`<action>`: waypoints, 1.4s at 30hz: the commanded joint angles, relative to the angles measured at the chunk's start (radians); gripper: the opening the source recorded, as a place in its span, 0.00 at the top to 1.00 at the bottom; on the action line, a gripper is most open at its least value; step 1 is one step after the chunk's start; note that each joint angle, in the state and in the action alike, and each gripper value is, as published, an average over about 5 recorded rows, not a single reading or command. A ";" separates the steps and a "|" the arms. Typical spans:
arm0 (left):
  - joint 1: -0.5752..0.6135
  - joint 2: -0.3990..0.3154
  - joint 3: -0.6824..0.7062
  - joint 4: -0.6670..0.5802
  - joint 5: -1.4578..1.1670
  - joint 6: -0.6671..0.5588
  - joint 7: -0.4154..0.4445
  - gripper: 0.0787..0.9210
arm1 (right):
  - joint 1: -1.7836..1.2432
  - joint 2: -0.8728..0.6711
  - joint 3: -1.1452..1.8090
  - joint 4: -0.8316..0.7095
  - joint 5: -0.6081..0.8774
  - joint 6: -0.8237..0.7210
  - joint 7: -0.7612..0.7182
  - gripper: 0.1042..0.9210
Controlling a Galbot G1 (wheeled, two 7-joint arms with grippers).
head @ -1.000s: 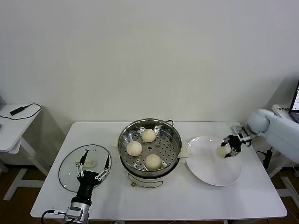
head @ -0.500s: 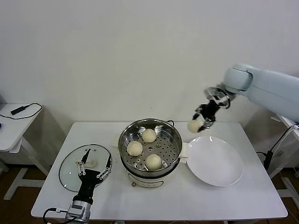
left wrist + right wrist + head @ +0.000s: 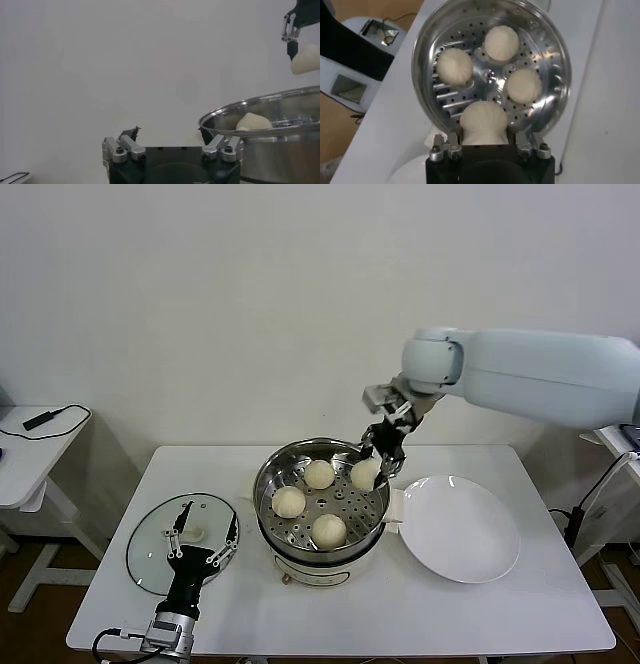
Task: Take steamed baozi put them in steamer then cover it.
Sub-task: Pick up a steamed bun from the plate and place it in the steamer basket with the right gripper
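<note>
The shiny steel steamer [image 3: 276,469] stands mid-table on its cream base, with three baozi [image 3: 319,474] [image 3: 288,502] [image 3: 328,530] on its perforated tray. My right gripper [image 3: 372,468] is shut on a fourth baozi [image 3: 365,474] and holds it over the steamer's far right rim. In the right wrist view the held baozi [image 3: 483,122] sits between the fingers above the tray, with the other three baozi [image 3: 501,43] beyond. My left gripper [image 3: 203,529] is open over the glass lid [image 3: 150,536] at the left. The left wrist view shows the steamer rim [image 3: 260,110] and the held baozi [image 3: 306,58].
A white plate [image 3: 460,529] lies bare to the right of the steamer. A small side table [image 3: 30,454] with a black device and cable stands off the left edge. A wall is close behind the table.
My right gripper carried the baozi up off the plate, then leftward and down to the steamer's rim. The plate is now bare. The left arm has not moved.
</note>
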 commanded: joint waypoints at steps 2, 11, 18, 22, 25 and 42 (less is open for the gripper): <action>0.000 -0.001 -0.006 -0.008 0.000 -0.003 -0.001 0.12 | -0.059 0.110 -0.043 -0.065 -0.007 -0.038 0.044 0.38; 0.006 -0.001 -0.012 -0.003 0.001 -0.008 -0.002 0.12 | -0.097 0.126 -0.034 -0.120 -0.026 -0.028 0.060 0.38; 0.007 -0.002 -0.015 -0.010 0.003 -0.004 -0.004 0.12 | -0.121 0.122 -0.031 -0.123 -0.035 -0.028 0.065 0.36; 0.008 -0.002 -0.016 -0.009 0.003 -0.005 -0.005 0.12 | -0.134 0.124 -0.026 -0.129 -0.038 -0.027 0.070 0.34; 0.008 -0.002 -0.018 -0.009 0.003 -0.006 -0.005 0.12 | -0.140 0.125 -0.025 -0.129 -0.040 -0.027 0.069 0.32; 0.002 -0.001 -0.023 -0.003 0.003 -0.006 -0.007 0.12 | -0.151 0.106 0.007 -0.111 -0.062 -0.016 0.060 0.15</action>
